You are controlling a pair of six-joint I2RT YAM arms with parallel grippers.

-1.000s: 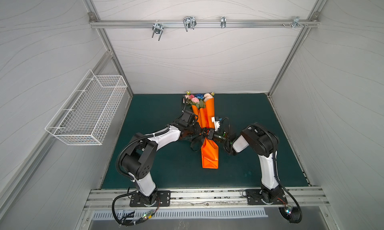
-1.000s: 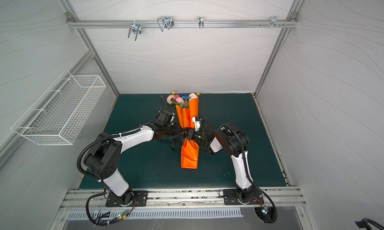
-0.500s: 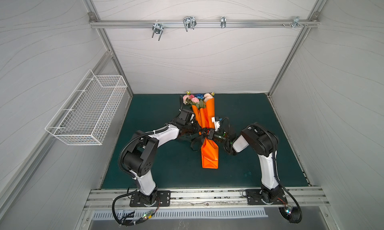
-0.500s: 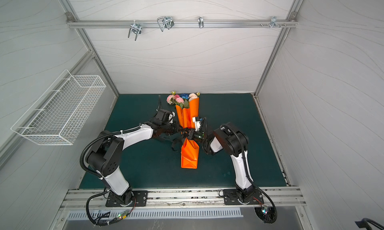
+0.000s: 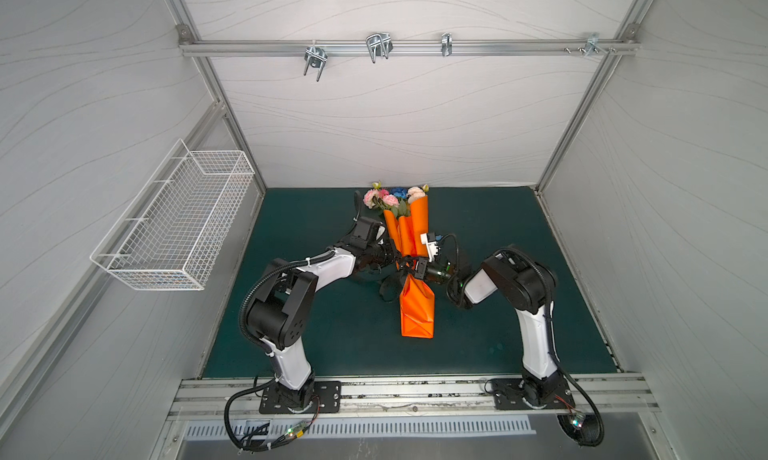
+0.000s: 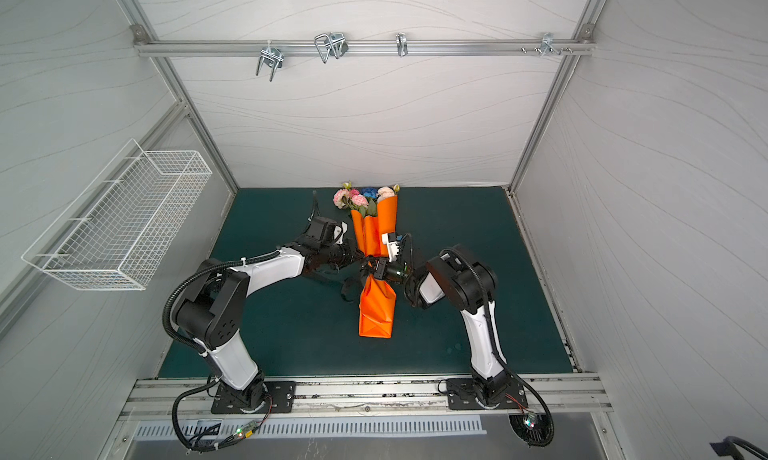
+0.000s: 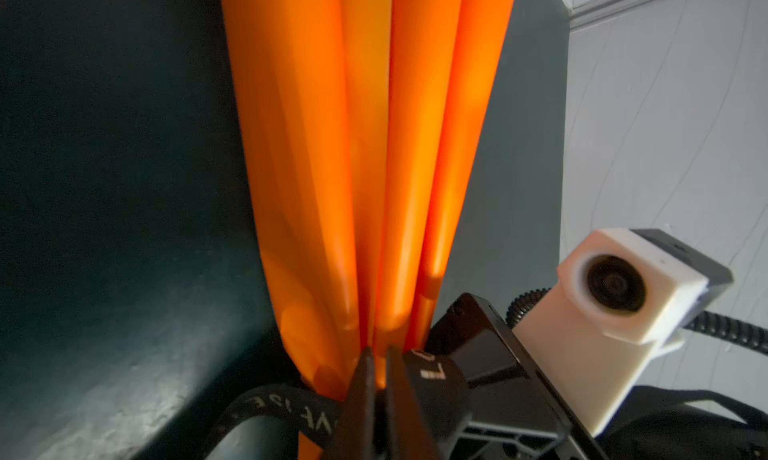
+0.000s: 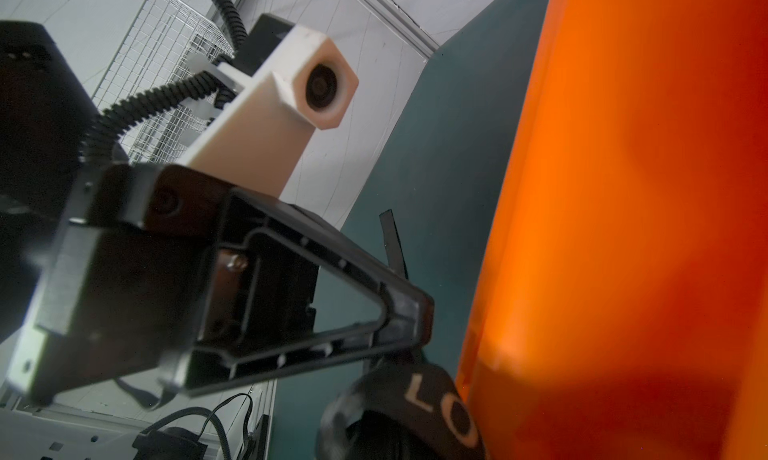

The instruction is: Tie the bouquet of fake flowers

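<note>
Top views, both of them, show you the bouquet of fake flowers lying along the middle of the green bench. Its blossoms point toward the back wall. The stems are hidden inside an orange paper wrap that is pinched to a narrow waist partway down. Your left hand and right hand meet at that waist from opposite sides, almost touching each other. A loop of black ribbon trails on the bench just beside them.

Left wrist view looks along the paper's folds. The left hand's jaws are drawn down to a sliver at the gathered end, and printed ribbon curves away beside them. You cannot tell from here whether ribbon or paper sits in that sliver.

Right wrist view shows the left hand's tip close against the paper, with ribbon bunched just beneath it. The right hand's own fingers are out of frame. It is closed narrow too, but what it pinches is not shown.

Watch your clearance, because the two hands are close enough to knock together if either one swings. A hard pull on the ribbon would likely drag the light bouquet across the bench or crush the paper waist. The ribbon looks slick, so a loose pinch could let it slip out, and the wrap would then spring open. If the loop rides off the waist, it will probably cinch nothing.
</note>
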